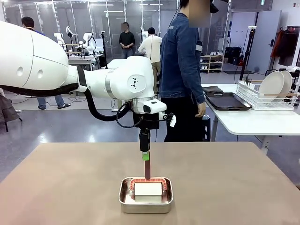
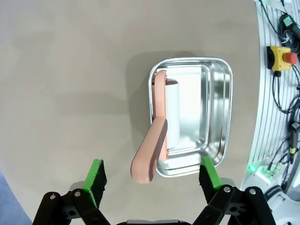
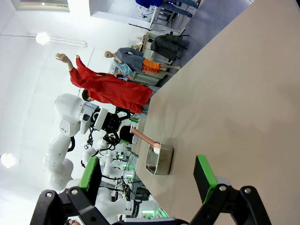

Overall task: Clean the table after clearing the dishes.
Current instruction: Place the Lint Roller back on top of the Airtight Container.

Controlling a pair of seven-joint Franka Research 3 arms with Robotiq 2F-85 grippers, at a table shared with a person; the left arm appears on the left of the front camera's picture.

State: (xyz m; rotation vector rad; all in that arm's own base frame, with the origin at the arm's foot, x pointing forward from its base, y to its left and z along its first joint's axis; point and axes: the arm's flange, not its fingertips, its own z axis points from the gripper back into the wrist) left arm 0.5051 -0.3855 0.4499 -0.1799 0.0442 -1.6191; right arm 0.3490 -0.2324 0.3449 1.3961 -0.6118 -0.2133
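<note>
The table point(image 1: 70, 187) spreads wide across the near foreground, a plain matte tan-brown top, bare on all sides of a shiny steel pan point(image 1: 146, 194) near its front middle. In the pan lies a white roller with a pinkish handle point(image 2: 151, 157) sticking up. The left gripper point(image 2: 152, 180) hangs just above that handle, jaws spread wide, gripping nothing. The right gripper point(image 3: 147, 176) hovers well off to the side, also spread and empty. Four people stand past the far edge.

One steel pan point(image 1: 146, 200) is sitting on one tan table point(image 1: 70, 187), holding one pink-handled roller point(image 1: 148, 183). Four people are standing at the far side. Two white plates point(image 1: 275, 85) are standing in one wire rack point(image 1: 262, 97) beside one dark tray point(image 1: 227, 101) at far right.
</note>
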